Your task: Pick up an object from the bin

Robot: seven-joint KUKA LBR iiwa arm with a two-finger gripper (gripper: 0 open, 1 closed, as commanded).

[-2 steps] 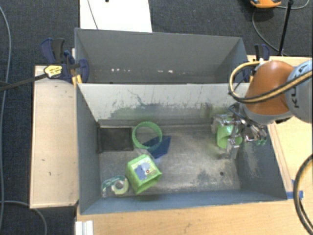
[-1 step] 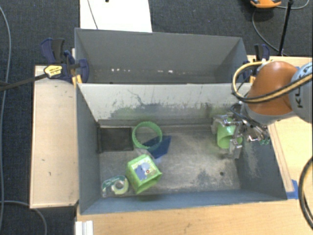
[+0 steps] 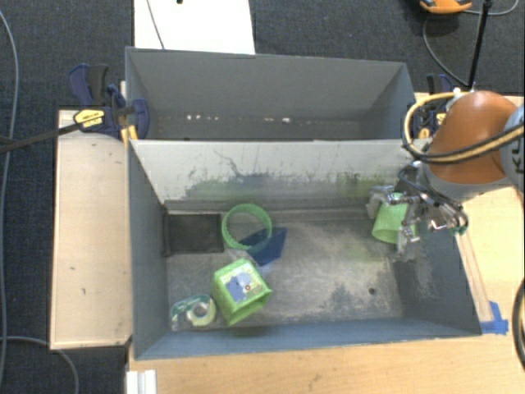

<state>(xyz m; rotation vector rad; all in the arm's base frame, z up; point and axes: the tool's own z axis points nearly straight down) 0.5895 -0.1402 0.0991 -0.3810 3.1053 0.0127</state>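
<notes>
**Pale green block held at the bin's right side**
Your gripper (image 3: 400, 230) is closed on a pale green block (image 3: 385, 222) beside the right wall (image 3: 447, 286). Lift straight up, clear of that wall. The green ring (image 3: 244, 211) and green cube (image 3: 240, 287) lie well apart, leftward.

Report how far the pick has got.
Done: the gripper is shut on a light green block at the right of the bin. In hand: the lift; whether it clears the floor I cannot tell. Left: carrying it out. The green ring and green cube lie at left.
</notes>
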